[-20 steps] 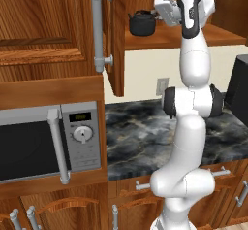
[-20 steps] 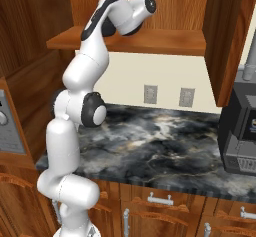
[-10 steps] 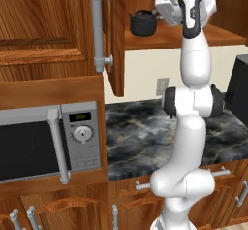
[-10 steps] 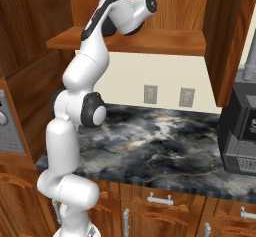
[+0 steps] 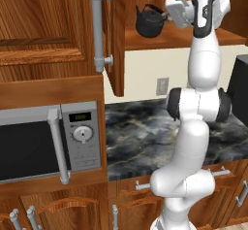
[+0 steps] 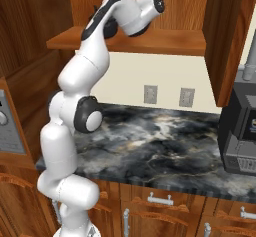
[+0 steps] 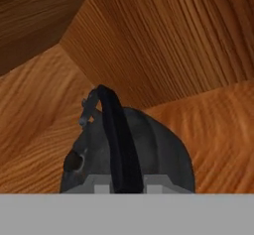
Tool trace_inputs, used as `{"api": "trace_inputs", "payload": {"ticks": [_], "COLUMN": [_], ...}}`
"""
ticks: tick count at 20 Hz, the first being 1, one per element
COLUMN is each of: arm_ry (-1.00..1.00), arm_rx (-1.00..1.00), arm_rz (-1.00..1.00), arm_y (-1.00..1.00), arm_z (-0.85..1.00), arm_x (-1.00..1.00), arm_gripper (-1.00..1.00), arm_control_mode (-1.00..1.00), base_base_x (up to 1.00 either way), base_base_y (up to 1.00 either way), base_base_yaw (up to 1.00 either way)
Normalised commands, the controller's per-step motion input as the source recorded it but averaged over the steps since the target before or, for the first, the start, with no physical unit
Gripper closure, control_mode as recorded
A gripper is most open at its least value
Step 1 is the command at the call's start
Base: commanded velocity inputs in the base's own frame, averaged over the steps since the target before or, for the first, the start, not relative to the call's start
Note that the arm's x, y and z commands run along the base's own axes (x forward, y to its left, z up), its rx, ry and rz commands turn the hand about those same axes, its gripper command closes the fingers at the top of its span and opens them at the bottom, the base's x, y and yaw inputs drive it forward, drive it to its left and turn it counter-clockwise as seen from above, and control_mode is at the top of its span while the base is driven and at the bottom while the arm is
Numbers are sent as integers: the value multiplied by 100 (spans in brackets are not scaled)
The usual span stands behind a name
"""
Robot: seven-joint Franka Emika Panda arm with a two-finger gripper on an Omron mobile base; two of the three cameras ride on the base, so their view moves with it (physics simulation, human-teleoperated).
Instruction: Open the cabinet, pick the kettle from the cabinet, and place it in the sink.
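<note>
The cabinet (image 5: 117,40) stands open, its left door swung toward me with a long silver bar handle (image 5: 97,25). Above its wooden shelf (image 5: 181,37) the squat black-grey kettle (image 5: 147,22) hangs tilted. My gripper (image 5: 167,14) reaches into the cabinet from the right at the kettle's top. In the hand view the kettle (image 7: 154,152) is right below the hand, and its arched handle (image 7: 115,130) runs between my fingertips, with the gripper (image 7: 126,187) shut on it. The arm covers the kettle in the right base view, above the shelf (image 6: 165,41). The sink is out of view.
A microwave (image 5: 43,141) is built in at the lower left. A black coffee machine (image 6: 242,131) stands at the right end of the dark marble counter (image 5: 140,137). Two wall sockets (image 6: 150,94) sit under the shelf. The cabinet's right door (image 6: 225,36) hangs open.
The jaws have closed onto the kettle's handle. The arm and the kettle have moved slightly to the right.
</note>
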Motion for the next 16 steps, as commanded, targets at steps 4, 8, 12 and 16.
{"api": "trace_inputs", "payload": {"ticks": [4,8,12,16], "arm_ry": [-1,0,0,0], "arm_rx": [4,1,2,1], "arm_rz": [-1,-3,-5,-7], "arm_y": [-17,-12,-12,-10], "arm_z": [-10,-7,0,-3], "arm_x": [-62,-58,-61,-65], "arm_gripper": [100,100,100,100], "arm_control_mode": [-100,-100,-100,-100], "base_base_x": [0,0,0,0], "base_base_y": [0,0,0,0], "base_base_yaw": [0,0,0,0]}}
